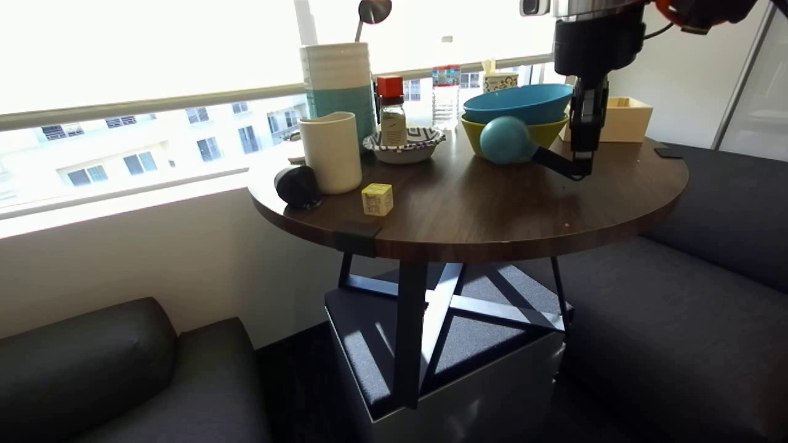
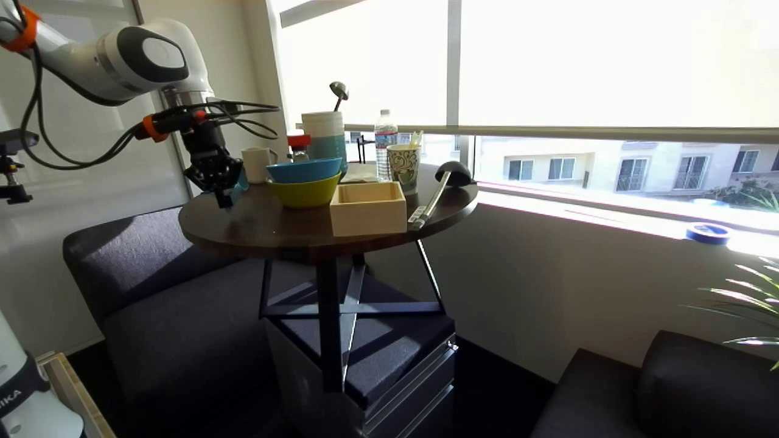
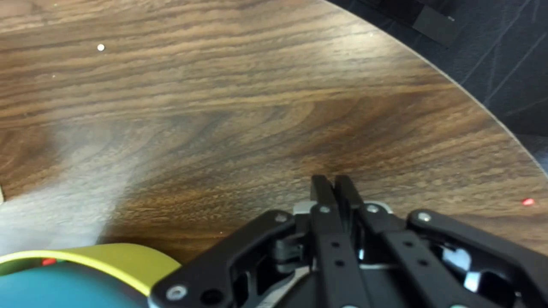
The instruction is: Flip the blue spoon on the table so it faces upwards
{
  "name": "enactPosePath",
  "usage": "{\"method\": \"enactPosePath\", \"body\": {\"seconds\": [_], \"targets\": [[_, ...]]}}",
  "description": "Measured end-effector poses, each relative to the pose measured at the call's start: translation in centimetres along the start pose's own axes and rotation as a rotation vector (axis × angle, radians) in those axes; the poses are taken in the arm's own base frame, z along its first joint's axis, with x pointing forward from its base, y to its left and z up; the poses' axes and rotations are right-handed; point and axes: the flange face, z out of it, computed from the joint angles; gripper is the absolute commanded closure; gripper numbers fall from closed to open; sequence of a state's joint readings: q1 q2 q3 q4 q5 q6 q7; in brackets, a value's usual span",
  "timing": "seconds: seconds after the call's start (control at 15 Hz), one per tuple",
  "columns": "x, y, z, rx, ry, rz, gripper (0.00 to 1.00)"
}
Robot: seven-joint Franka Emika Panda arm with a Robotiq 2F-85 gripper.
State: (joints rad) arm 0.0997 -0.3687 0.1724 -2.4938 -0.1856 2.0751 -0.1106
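The jaws point downward near the yellow bowl (image 2: 306, 194), clenched on the blue spoon (image 1: 506, 140) by the end of its dark handle. In an exterior view the round end of the blue spoon shows in front of the yellow bowl, rounded side outward, with the handle sloping down to the jaws; whether the blue spoon touches the surface (image 1: 468, 209), I cannot tell. In the wrist view the jaws stand nearly together. A blue bowl (image 2: 304, 170) sits tilted inside the yellow bowl. Just beside the yellow bowl stands a wooden box (image 2: 369, 217); farther from the yellow bowl lies a ladle (image 2: 456, 172). In an exterior view, left of the yellow bowl, are a jar (image 1: 393, 117) with a red lid, a white mug (image 1: 331, 154) and a small yellow block (image 1: 377, 199).
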Motion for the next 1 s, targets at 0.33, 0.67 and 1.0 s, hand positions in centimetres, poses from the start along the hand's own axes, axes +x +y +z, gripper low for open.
{"method": "enactPosePath", "body": {"seconds": [0.33, 0.67, 1.0], "targets": [[0.1, -1.2, 0.9, -0.132, 0.022, 0.014, 0.98], [-0.1, -2.1, 1.5, -0.176, 0.018, 0.055, 0.98], [-0.1, -2.5, 1.6, -0.192, 0.021, 0.074, 0.98]]}}
